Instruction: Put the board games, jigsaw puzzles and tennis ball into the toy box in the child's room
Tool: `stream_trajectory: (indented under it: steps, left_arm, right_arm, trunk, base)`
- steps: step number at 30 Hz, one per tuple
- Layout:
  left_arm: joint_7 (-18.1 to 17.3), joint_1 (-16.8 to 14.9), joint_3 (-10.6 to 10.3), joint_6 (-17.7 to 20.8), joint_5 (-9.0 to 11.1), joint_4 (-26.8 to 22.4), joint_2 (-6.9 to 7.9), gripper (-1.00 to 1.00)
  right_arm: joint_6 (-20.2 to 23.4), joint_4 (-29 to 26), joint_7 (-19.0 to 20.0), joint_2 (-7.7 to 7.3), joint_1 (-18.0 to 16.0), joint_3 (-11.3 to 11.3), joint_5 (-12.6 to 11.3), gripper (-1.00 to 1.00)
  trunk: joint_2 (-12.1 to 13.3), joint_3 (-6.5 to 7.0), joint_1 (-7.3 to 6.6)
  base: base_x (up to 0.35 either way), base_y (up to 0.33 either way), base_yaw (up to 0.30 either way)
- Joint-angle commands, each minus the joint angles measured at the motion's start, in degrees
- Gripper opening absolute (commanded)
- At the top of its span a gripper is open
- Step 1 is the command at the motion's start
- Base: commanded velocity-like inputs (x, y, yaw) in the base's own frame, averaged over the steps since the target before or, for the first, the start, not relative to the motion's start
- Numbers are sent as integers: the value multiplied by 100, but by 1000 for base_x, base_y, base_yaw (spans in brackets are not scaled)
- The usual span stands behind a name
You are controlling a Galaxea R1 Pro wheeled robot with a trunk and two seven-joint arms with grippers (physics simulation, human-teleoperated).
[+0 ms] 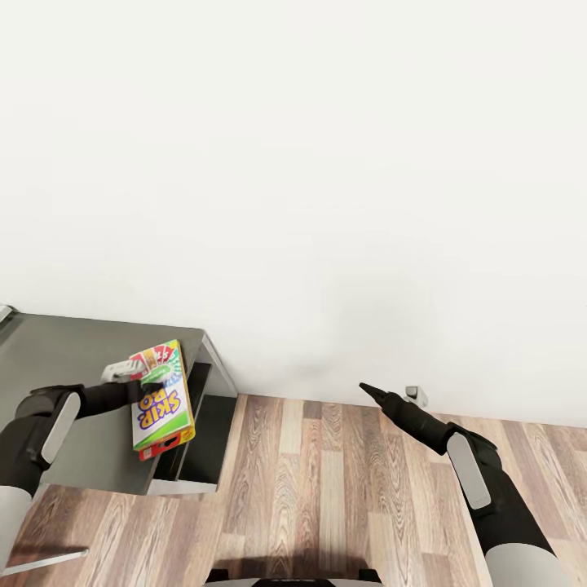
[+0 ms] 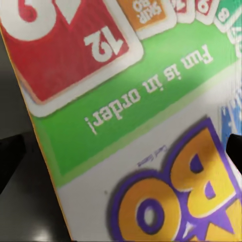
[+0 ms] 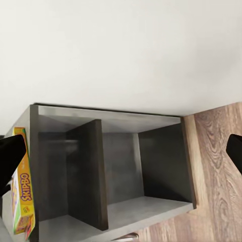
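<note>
A Skip-Bo board game (image 1: 167, 408), a flat box with a green, white and red lid, hangs slightly tilted over the right end of the dark grey table (image 1: 73, 350). My left gripper (image 1: 149, 391) reaches in from the left and is open over the box. In the left wrist view the lid (image 2: 126, 116) is very close, with dark fingers (image 2: 10, 161) at the edges. My right gripper (image 1: 367, 388) hovers over the wood floor to the right of the table, open and holding nothing. From there it sees the box edge-on (image 3: 22, 201) above the table's end.
A plain white wall (image 1: 326, 163) stands close ahead. The table's end has open dark shelf compartments (image 3: 121, 161) facing the right arm. Wood-plank floor (image 1: 310, 473) stretches right of the table. A small grey fitting (image 1: 416, 395) sits on my right gripper.
</note>
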Motion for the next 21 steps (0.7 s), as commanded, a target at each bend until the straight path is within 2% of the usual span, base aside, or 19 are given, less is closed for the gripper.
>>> stream_trajectory:
  steps: [1,7,21]
  left_arm:
    - [-85,-4,10,40,3,-10,-2,100]
    - [-516,-4,10,43,-3,-25,5,100]
    - [-600,-4,55,45,-5,-30,41,100]
  right_arm:
    - [42,-1,6,2,-4,-10,-20,100]
    - [41,0,6,3,-4,-10,-15,100]
    - [41,0,11,-5,-4,-10,-28,100]
  trunk:
    - [-9,-8,3]
    - [-9,-8,3]
    - [-9,-8,3]
  base:
    - [0,0,0]
    - [0,0,0]
    - [0,0,0]
